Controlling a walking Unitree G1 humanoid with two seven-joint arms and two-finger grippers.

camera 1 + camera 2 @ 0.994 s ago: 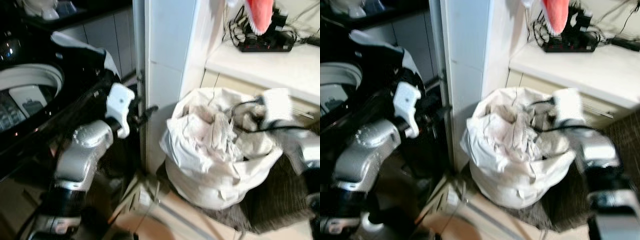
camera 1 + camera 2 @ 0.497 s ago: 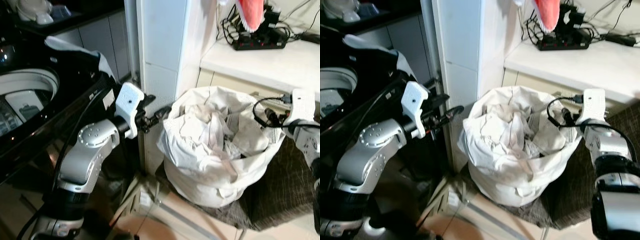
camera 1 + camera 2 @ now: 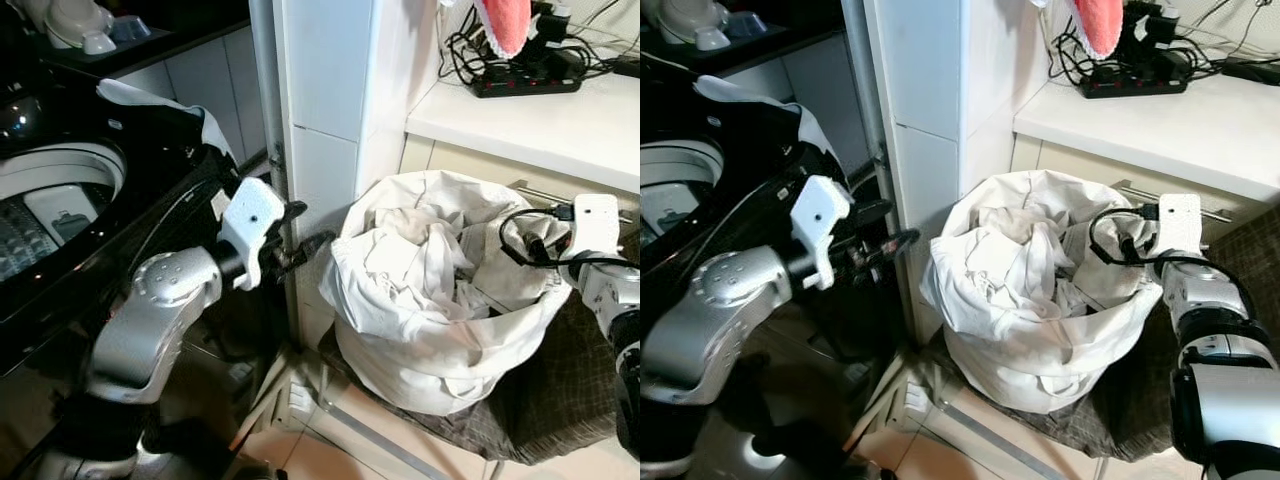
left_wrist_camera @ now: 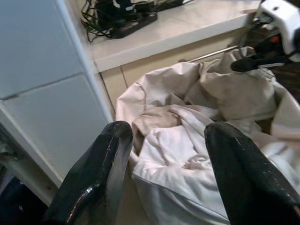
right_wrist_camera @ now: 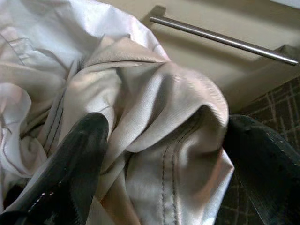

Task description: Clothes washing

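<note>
A heap of white and beige clothes [image 3: 420,270] fills a white laundry bag [image 3: 430,360] on the floor beside a tiled pillar. To the left stands the black top-loading washing machine [image 3: 60,200], its lid up. My left gripper [image 3: 310,235] is open and hovers just left of the bag, pointing at the clothes [image 4: 187,140]. At the bag's right rim my right gripper [image 3: 522,250] is open, and a beige fold [image 5: 164,122] lies between its fingers [image 5: 86,140].
The white tiled pillar [image 3: 330,100] rises right behind the bag. A counter [image 3: 540,120] carries a power strip [image 3: 525,80] and cables. A drawer handle [image 5: 225,40] sits close to my right gripper. A dark woven mat [image 3: 560,400] lies under the bag.
My right gripper has dipped a little lower at the bag's right rim. My left gripper reached toward the bag, then eased slightly back and down. The camera shifted a little.
</note>
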